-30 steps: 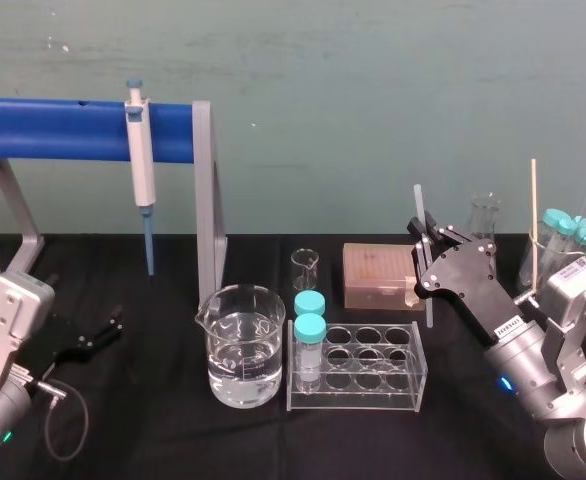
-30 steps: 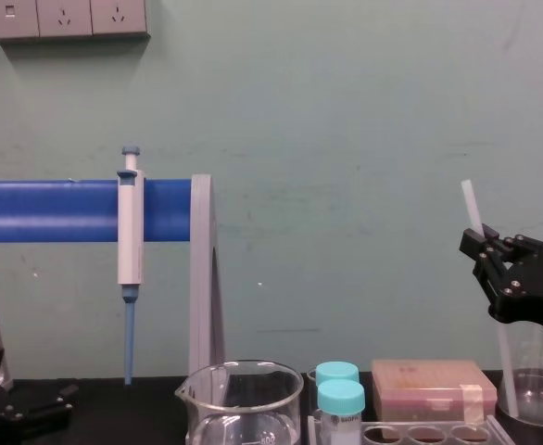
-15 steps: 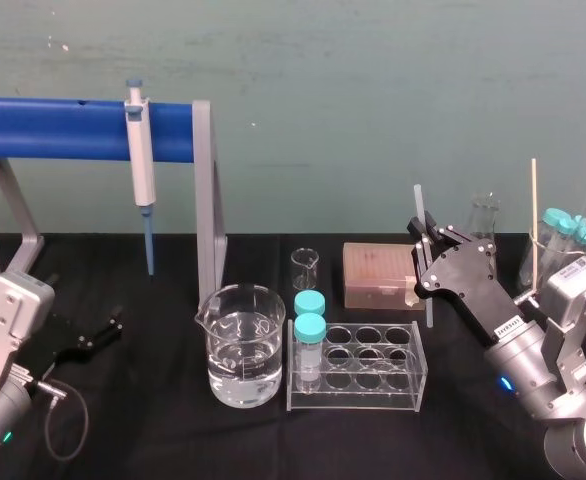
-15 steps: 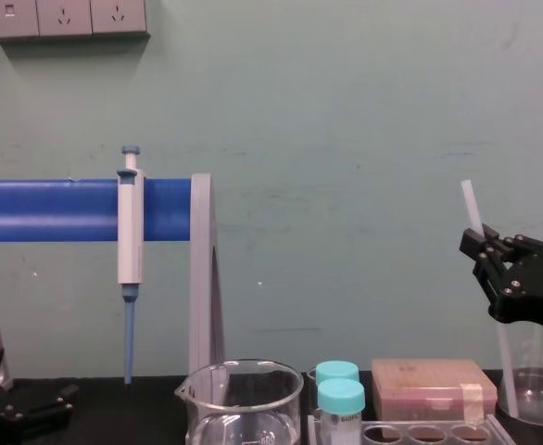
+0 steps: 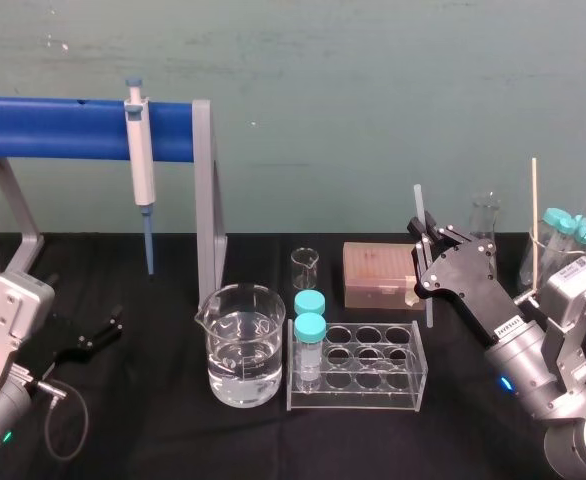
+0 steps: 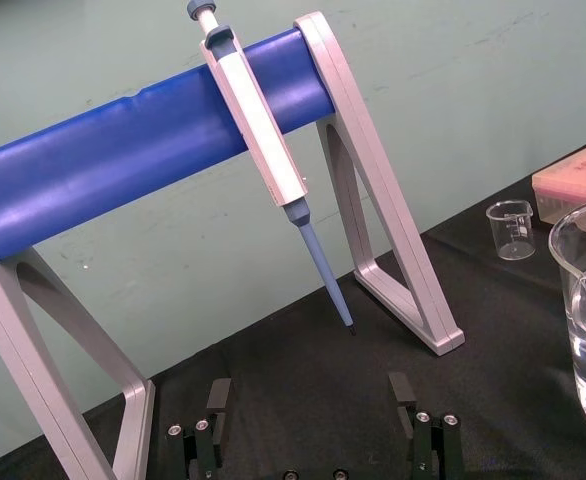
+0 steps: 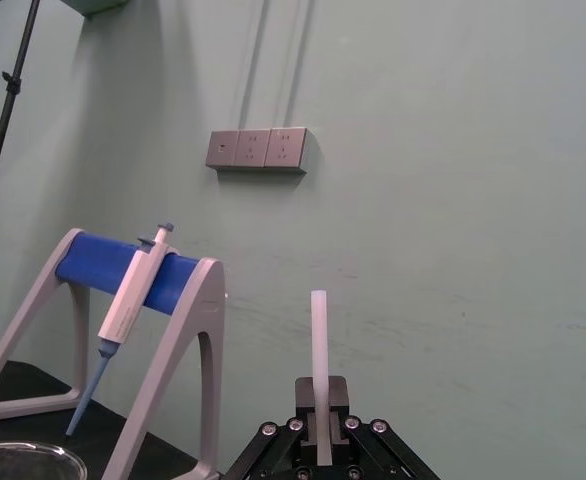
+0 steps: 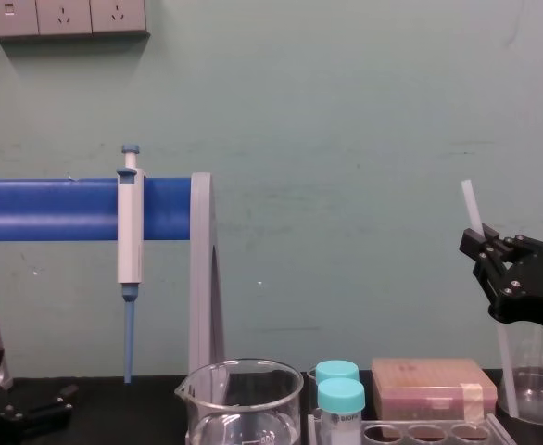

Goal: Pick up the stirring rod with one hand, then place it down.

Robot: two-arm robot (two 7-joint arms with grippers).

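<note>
One rod, one claw.
My right gripper (image 5: 428, 238) pinches the stirring rod (image 5: 419, 210) near-upright, ready, I judge, for a straight set-down; left gripper (image 6: 313, 395) rests wide open, parked at my left.

- The right arm (image 5: 538, 385) comes in from the lower right, its silver wrist angled up and inward.
- The right tool (image 5: 428, 232) is raised, with its black fingers pointing up and away. They are closed on the stirring rod (image 5: 416, 205), which stands nearly upright between them.
- The left arm (image 5: 3, 340) sits parked low at the far left.
- The left tool (image 6: 310, 400) points forward, its two fingers (image 6: 218, 398) spread well apart.
</note>
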